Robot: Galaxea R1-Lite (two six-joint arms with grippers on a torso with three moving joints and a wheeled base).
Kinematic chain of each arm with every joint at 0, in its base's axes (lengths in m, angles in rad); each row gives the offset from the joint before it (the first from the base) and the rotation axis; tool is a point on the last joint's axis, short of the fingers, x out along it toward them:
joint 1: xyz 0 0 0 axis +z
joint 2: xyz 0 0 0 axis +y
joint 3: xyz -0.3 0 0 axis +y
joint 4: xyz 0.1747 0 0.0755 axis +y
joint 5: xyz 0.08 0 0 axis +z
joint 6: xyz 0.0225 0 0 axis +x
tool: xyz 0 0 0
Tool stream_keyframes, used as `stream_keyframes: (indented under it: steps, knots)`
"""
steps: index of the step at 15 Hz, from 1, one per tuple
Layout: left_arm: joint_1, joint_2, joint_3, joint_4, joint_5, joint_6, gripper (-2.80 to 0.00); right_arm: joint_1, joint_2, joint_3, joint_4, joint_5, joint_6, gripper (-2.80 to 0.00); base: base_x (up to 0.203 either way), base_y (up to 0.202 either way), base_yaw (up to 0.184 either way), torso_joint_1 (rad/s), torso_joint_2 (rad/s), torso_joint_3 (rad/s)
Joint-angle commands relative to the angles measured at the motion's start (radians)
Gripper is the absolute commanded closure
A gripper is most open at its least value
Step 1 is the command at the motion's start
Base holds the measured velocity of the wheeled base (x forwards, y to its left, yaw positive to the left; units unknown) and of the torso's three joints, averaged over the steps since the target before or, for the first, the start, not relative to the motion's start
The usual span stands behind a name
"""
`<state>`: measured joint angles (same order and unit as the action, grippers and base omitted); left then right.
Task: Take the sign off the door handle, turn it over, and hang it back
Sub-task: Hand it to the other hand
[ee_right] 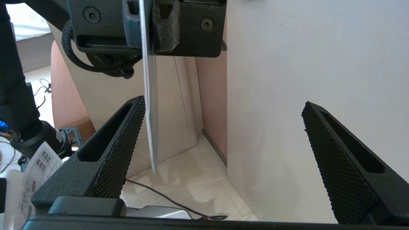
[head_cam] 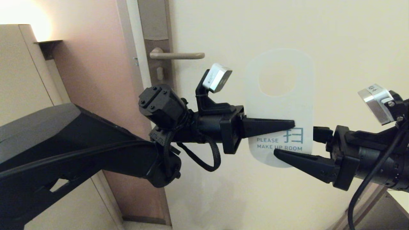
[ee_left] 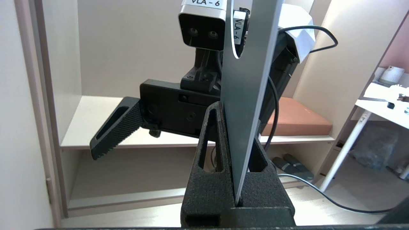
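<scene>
The left gripper [head_cam: 287,124] pinched the sign [head_cam: 279,108] white side out, clear of the door handle [head_cam: 177,55], ready for handover; the right gripper [head_cam: 295,144] gaped wide beside it

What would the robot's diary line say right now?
sign: off handle, white side showing | left pincer: shut on sign | right pincer: open beside sign | step: hand it to right pincer
</scene>
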<state>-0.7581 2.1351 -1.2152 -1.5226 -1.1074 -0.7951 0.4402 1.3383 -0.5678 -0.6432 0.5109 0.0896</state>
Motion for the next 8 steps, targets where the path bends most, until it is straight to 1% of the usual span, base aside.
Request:
stream_keyframes:
  steps: [1,3,8]
  knots:
    - [-0.001,0.016,-0.019,-0.042,-0.005,-0.004,0.0,0.0,0.002,-0.004,-0.004,0.003,0.001,-2.8,0.0,0.0,0.0,0.0,0.0,0.0]
    - [-0.005,0.03,-0.049,-0.041,-0.004,-0.007,0.0,0.0,0.002,-0.01,-0.004,0.001,0.001,-2.8,0.0,0.0,0.0,0.0,0.0,0.0]
    - [-0.01,0.037,-0.057,-0.041,-0.002,-0.007,0.0,-0.001,-0.001,-0.006,-0.004,0.0,0.002,-2.8,0.0,0.0,0.0,0.0,0.0,0.0]
